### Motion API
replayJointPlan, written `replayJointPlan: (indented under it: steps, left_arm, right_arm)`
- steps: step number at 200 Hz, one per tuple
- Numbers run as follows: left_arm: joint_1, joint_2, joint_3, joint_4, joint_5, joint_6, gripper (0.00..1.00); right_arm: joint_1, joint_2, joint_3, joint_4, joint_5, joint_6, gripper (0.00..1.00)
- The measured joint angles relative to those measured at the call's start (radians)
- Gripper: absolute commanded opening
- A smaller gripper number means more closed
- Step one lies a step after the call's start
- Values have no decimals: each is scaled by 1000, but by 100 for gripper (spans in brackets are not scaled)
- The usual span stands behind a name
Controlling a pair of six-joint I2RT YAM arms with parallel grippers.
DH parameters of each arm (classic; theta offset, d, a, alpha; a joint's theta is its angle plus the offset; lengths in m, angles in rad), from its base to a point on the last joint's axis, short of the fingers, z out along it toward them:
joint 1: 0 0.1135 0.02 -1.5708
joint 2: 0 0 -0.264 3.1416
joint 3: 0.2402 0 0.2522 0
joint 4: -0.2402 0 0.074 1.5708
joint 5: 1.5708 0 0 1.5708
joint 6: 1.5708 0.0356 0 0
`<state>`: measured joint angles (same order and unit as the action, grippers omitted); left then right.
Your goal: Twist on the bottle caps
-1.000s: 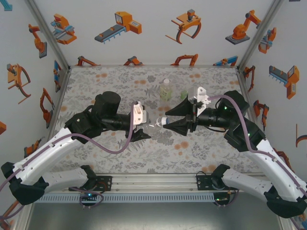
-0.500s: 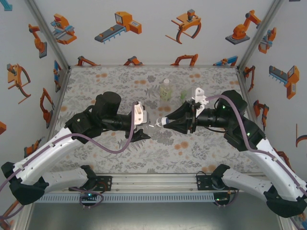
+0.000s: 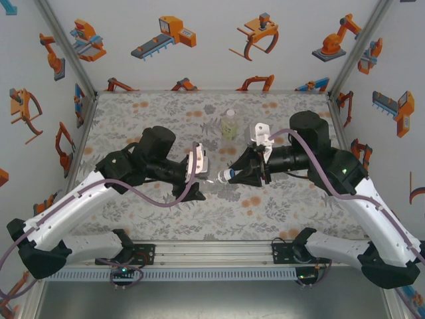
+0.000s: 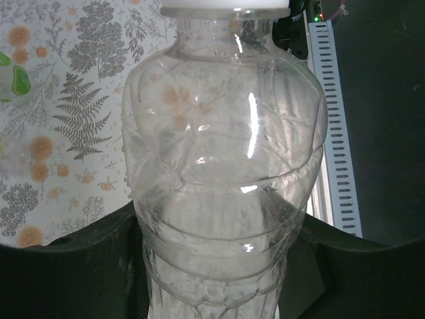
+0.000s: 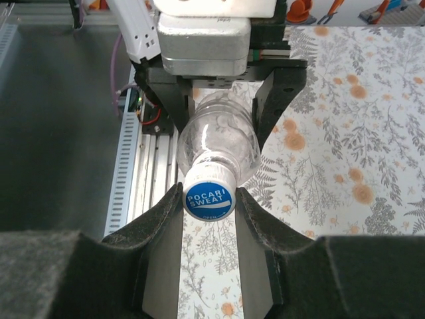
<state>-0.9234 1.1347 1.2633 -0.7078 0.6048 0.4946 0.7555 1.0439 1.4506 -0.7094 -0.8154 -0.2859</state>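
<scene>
at centre: right tool pinching cap on bottle

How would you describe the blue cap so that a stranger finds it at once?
Look at the middle of the floral mat. There the left gripper holds a clear bottle sideways, and the cap sits on its neck between the black fingers of the right gripper. Its blue top with white POCARI SWEAT lettering sets it apart.
</scene>
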Motion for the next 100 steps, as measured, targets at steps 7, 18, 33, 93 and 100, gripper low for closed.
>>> replayJointPlan:
  steps: [7, 18, 33, 93, 100]
  left_arm:
    - [0, 2, 1, -6, 2, 0, 0]
    - [0, 4, 3, -13, 5, 0, 0]
    - [0, 7, 5, -23, 7, 0, 0]
    - [0, 21, 5, -48, 17, -1, 0]
    - [0, 24, 5, -50, 18, 0, 0]
  right_arm:
    - [1, 3, 2, -10, -3, -9, 5]
    - [4, 6, 5, -23, -4, -23, 5]
    - [11, 13, 13, -47, -2, -43, 5]
    - [53, 35, 45, -114, 61, -101, 3]
    - [54, 37, 47, -117, 71, -105, 3]
